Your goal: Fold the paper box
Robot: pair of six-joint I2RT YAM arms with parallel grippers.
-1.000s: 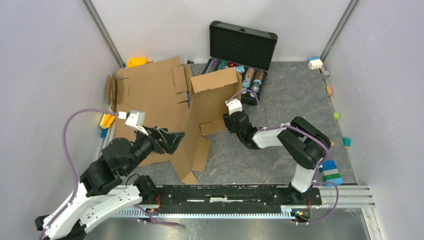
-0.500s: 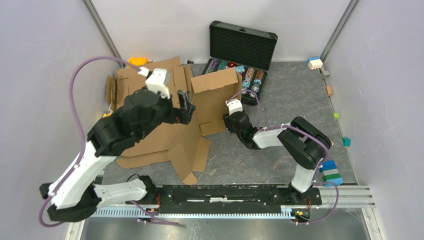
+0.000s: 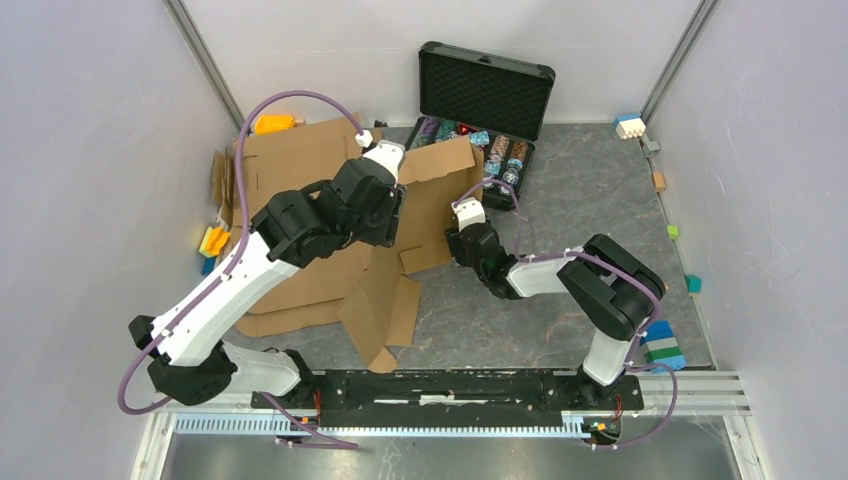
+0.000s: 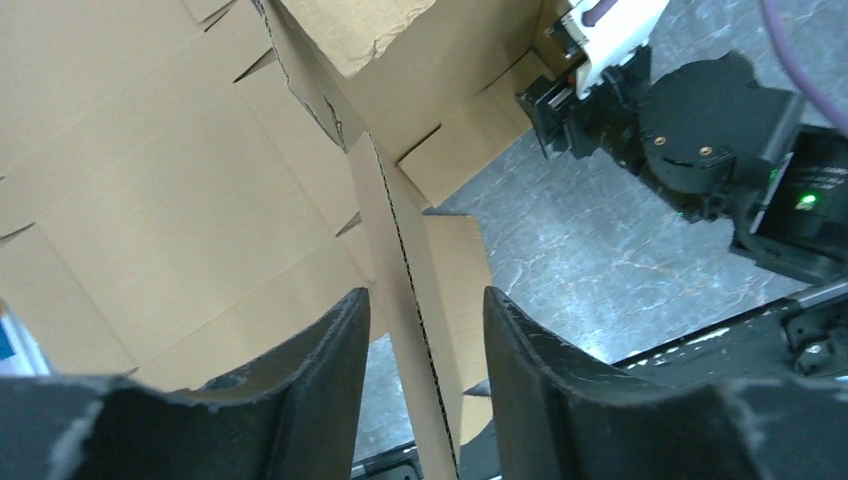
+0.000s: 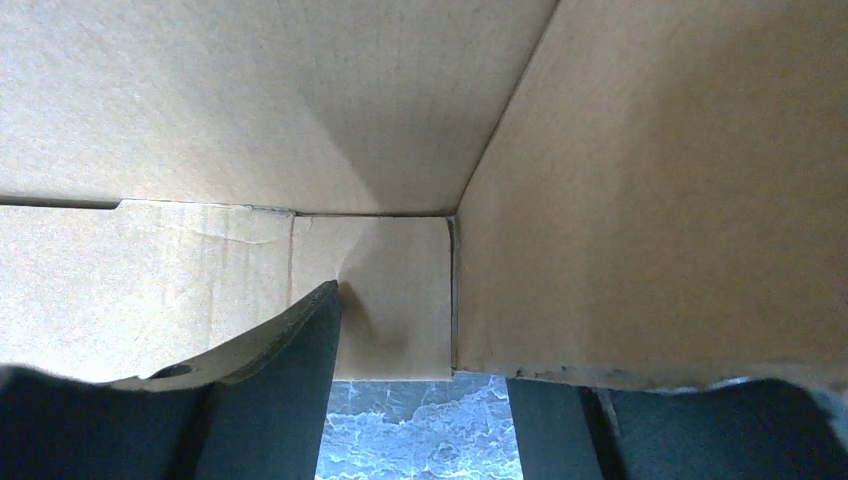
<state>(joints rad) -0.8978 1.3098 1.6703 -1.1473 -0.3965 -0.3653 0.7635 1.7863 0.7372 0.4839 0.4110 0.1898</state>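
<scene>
The grey bench (image 3: 600, 200) carries the paper box (image 3: 300, 180), sprawled half-flat across its left and centre, with 1 wall raised just in front of the open black case (image 3: 485, 100). The left hand (image 4: 425, 305) is released, its 2 fingers parted astride an upright cardboard edge. The right hand (image 5: 420, 340) sits spread at the box's inner corner; whether it grasps cardboard I cannot tell.

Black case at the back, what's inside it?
Rows of colourful chips sit in the black case, with foam lining its raised lid. The paper box covers its front-left corner.
</scene>
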